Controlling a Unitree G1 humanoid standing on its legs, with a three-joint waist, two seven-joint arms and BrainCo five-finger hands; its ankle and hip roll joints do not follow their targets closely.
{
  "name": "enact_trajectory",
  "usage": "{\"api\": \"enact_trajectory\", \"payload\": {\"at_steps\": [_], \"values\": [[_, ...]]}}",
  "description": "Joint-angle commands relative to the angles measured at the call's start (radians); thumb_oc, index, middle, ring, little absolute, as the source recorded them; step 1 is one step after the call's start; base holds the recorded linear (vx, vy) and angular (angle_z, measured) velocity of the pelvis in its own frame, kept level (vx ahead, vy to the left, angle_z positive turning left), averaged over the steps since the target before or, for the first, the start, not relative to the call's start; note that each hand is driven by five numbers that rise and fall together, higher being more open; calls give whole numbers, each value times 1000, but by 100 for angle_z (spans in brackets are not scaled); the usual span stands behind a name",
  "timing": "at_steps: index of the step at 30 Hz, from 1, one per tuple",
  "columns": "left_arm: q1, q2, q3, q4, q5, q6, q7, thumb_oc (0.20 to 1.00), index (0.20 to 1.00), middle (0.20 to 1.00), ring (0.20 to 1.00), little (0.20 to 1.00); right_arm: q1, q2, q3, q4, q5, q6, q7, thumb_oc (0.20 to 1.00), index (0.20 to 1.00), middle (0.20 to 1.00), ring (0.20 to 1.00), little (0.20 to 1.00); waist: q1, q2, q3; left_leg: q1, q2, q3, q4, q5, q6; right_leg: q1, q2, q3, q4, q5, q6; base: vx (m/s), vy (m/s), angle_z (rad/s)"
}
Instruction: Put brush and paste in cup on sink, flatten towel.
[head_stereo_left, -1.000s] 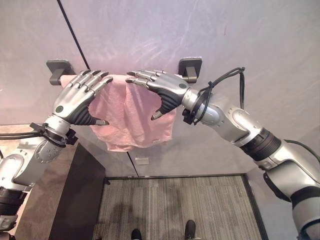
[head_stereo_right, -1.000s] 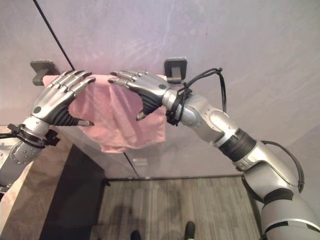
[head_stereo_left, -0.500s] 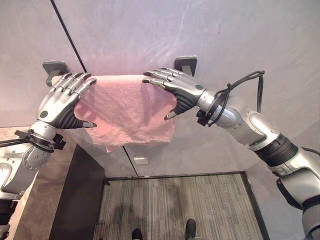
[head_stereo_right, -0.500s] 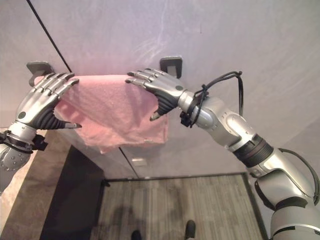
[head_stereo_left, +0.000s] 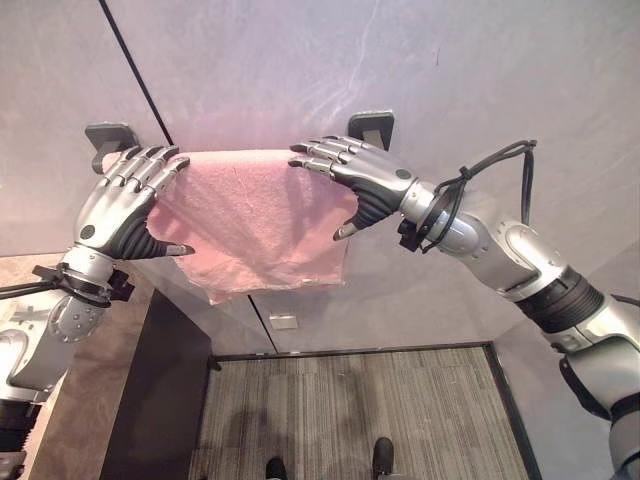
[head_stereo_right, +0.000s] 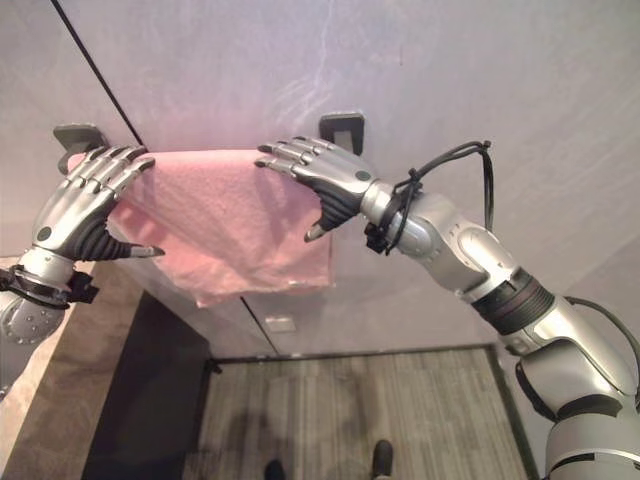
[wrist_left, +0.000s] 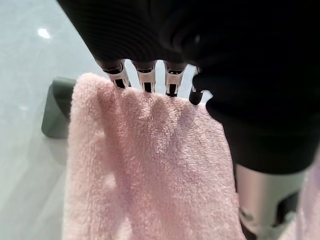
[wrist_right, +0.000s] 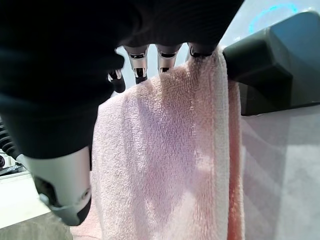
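Spread wider than a second ago, the pink towel (head_stereo_left: 255, 215) now spans most of its rail.
Nearest, the left hand (head_stereo_left: 125, 205) at 9 o'clock and the right hand (head_stereo_left: 360, 178) at 3 o'clock lay nearly straight fingers over the towel's top edge, thumbs apart in front, grasping nothing; behind, the cloth hangs rumpled between two dark wall brackets (head_stereo_left: 370, 125) against the grey wall (head_stereo_left: 300, 60).

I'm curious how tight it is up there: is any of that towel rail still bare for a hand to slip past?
Hardly any. The pink terry towel spans nearly the whole rail between the two dark grey wall brackets. The left hand crowds one end, the right hand the other. The bare room is the grey wall above and the gap below the towel's hem.
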Motion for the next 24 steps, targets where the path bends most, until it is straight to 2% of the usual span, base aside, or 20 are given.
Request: {"api": "enact_trajectory", "payload": {"at_steps": [1, 2, 3, 4, 8, 10, 12, 15, 19, 22, 23, 24], "values": [[23, -89, 60, 100, -239, 39, 17, 1000, 1000, 1000, 1000, 1000, 56, -35, -61, 39, -3, 20, -49, 1000, 1000, 1000, 1000, 1000, 4, -70, -8, 49, -38, 2, 2, -8, 22, 82, -87, 27, -1, -7, 84, 40, -4, 2], [23, -89, 61, 100, -239, 39, 17, 1000, 1000, 1000, 1000, 1000, 56, -35, -60, 39, -3, 20, -49, 1000, 1000, 1000, 1000, 1000, 4, -71, -9, 48, -38, 2, 2, -7, 22, 81, -87, 27, -1, -6, 84, 24, -16, 4], [-1, -172, 55, 83, -336, 25, 48, 1000, 1000, 1000, 1000, 1000, 67, -22, -79, 44, -22, 17, -86, 1000, 1000, 1000, 1000, 1000, 1, -74, -27, 60, -38, -4, 2, -12, 24, 98, -87, 22, -1, -10, 81, 44, -15, 7], [-18, -199, 39, 64, -341, 19, 60, 1000, 1000, 1000, 1000, 1000, 71, -13, -91, 48, -31, 18, -105, 1000, 1000, 1000, 1000, 1000, 0, -74, -34, 65, -39, -8, 2, -14, 25, 107, -86, 19, -1, -14, 79, 45, -22, 11], [-82, -260, 3, 8, -401, -22, 90, 1000, 1000, 1000, 1000, 1000, 84, 16, -141, 24, -15, 13, -170, 1000, 1000, 1000, 1000, 1000, -5, -73, -50, 73, -40, -25, 2, -14, 27, 128, -85, 7, 4, -21, 76, -15, -10, 8], [-145, -329, -31, -16, -478, -66, 118, 1000, 1000, 1000, 1000, 1000, 111, 79, -193, 9, 30, 1, -245, 1000, 1000, 1000, 1000, 1000, -9, -67, -61, 81, -43, -37, 2, -16, 29, 141, -86, -4, 7, -26, 78, -68, 9, 10], [-144, -436, -49, -84, -590, -125, 110, 1000, 1000, 1000, 1000, 1000, 209, 192, -303, -89, 126, -43, -325, 1000, 1000, 1000, 1000, 1000, -10, -66, -79, 66, -54, -41, 2, -4, 34, 127, -98, -2, 2, -8, 83, -176, 3, 18], [-71, -472, -29, -170, -608, -135, 85, 1000, 1000, 1000, 1000, 1000, 340, 248, -381, -193, 189, -80, -322, 1000, 1000, 1000, 1000, 1000, -16, -63, -83, 62, -52, -38, 2, 1, 32, 121, -101, -1, 1, -3, 81, -75, -6, 6], [126, -508, 21, -233, -599, -141, 22, 1000, 1000, 1000, 1000, 1000, 640, 238, -528, -330, 233, -139, -291, 1000, 1000, 1000, 1000, 1000, -36, -61, -75, 53, -43, -39, 2, 11, 23, 122, -97, -6, -1, 0, 78, -39, -13, 2], [173, -517, 27, -240, -607, -144, 4, 1000, 1000, 1000, 1000, 1000, 712, 240, -557, -357, 251, -152, -275, 1000, 1000, 1000, 1000, 1000, -38, -61, -80, 48, -41, -41, 2, 14, 21, 119, -96, -7, -1, 1, 78, -26, -6, 1], [247, -529, 39, -229, -636, -149, -37, 1000, 1000, 1000, 1000, 1000, 804, 235, -588, -377, 301, -177, -236, 1000, 1000, 1000, 1000, 1000, -44, -60, -69, 40, -37, -40, 2, 21, 19, 109, -97, -6, -1, 4, 80, 0, 0, 0], [253, -529, 38, -232, -639, -149, -40, 1000, 1000, 1000, 1000, 1000, 813, 235, -591, -383, 304, -176, -232, 1000, 1000, 1000, 1000, 1000, -43, -60, -76, 38, -37, -40, 2, 21, 19, 107, -96, -6, -1, 4, 80, -63, -18, 2]]}}
